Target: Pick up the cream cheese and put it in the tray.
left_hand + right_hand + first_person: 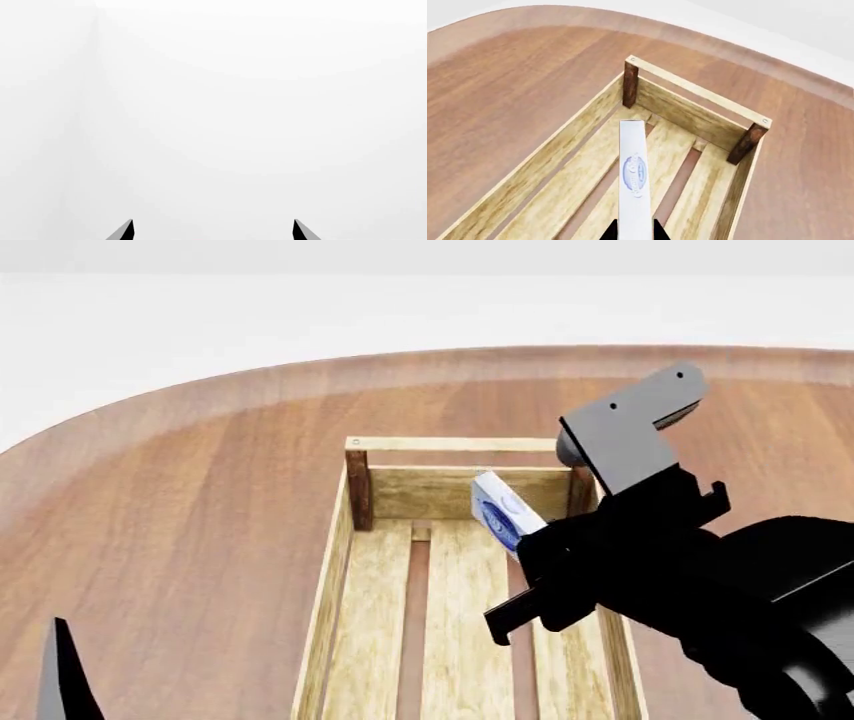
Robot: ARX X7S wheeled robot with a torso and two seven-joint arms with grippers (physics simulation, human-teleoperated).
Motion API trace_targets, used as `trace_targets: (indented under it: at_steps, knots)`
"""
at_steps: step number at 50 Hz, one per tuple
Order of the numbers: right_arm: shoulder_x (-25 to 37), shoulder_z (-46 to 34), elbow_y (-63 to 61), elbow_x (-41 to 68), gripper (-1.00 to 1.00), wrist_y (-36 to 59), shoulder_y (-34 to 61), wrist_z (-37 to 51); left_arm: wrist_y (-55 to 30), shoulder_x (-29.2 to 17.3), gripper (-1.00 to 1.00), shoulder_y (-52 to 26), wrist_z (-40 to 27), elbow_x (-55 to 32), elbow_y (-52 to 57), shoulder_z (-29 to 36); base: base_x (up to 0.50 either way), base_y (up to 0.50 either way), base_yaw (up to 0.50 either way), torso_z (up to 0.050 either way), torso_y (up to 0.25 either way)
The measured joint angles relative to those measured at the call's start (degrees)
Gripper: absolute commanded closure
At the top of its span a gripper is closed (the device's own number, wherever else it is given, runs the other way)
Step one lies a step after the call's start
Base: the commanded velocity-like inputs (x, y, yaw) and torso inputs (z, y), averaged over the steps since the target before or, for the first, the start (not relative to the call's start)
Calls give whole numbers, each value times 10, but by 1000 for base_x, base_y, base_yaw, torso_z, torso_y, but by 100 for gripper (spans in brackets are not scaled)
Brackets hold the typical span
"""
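Note:
My right gripper [634, 229] is shut on the cream cheese [634, 175], a thin white box with a blue oval logo, held edge-on between the two dark fingers. In the head view the cream cheese [501, 510] hangs tilted above the far end of the tray [344, 540], a pale wooden crate with a slatted bottom, dark corner posts and a top rail. The tray [687, 115] lies directly under the box in the right wrist view. My left gripper [213, 230] is open, its fingertips wide apart over blank white, with nothing between them.
The tray rests on a round brown wooden table [200, 490], whose curved edge runs across the back. Beyond it is plain white. My left arm's fingertip [60, 670] shows at the lower left of the head view.

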Motion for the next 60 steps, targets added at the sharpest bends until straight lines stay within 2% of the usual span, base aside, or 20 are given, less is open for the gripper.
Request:
trace_targets:
  at_steps: [16, 30, 60]
  knots:
    - [-18, -26, 34, -14, 100, 9, 26, -6, 0, 2, -100, 0, -7, 7, -2, -2, 0, 0, 0, 0, 1]
    - [-21, -37, 28, -18, 100, 12, 31, 2, 0, 3, -100, 1, -15, 18, -3, -5, 0, 0, 0, 0, -109]
    - [-21, -50, 16, -21, 100, 13, 35, 11, 0, 2, -100, 1, -18, 23, 0, -1, 0, 0, 0, 0, -43]
